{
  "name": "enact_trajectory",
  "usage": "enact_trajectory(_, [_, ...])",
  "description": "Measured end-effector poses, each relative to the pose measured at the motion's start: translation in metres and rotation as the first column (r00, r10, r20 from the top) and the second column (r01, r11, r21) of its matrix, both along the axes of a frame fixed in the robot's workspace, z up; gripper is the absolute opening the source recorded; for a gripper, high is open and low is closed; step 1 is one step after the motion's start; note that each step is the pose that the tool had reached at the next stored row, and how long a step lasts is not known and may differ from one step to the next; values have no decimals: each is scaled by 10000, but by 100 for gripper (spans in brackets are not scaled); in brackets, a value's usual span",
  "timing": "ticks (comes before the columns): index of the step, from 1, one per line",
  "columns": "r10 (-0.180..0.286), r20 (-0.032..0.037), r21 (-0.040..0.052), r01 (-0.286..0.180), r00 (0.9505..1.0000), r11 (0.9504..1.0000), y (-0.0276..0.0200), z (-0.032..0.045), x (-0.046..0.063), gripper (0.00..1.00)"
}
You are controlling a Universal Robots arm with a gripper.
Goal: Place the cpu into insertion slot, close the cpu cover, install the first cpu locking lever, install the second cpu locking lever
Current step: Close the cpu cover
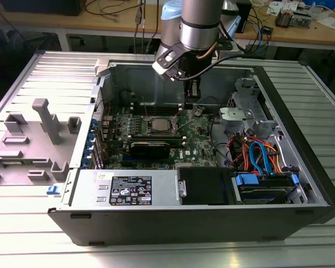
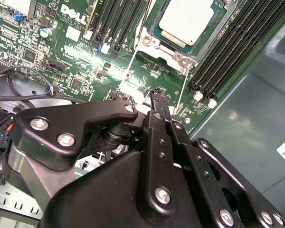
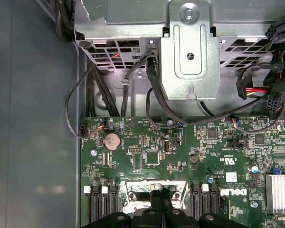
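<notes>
Inside the open case [image 1: 156, 220], the gripper [image 2: 156, 96], jaws pinched shut on nothing, is hovering over the green board [image 2: 80, 71] just beside the slot [image 2: 145, 42], where the cpu [image 2: 185, 21] is sitting, framed by the cover [image 2: 217, 26].

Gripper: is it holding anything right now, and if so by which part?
Nothing that I can see. The gripper is shut with nothing showing between its jaws; the cpu lies apart from it, in the insertion slot.

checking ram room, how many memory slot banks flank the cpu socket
2: one memory slot bank beside the insertion slot, another bank opposite; their ends may be hidden.
</notes>
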State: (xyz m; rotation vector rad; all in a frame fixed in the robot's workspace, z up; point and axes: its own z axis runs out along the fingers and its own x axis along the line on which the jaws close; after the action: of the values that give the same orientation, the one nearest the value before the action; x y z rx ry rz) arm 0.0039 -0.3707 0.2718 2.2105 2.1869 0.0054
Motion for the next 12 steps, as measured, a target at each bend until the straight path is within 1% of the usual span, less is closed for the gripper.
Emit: enact_trajectory(12, [0, 0, 0, 0, 10000, 10000, 0, 0, 94, 11])
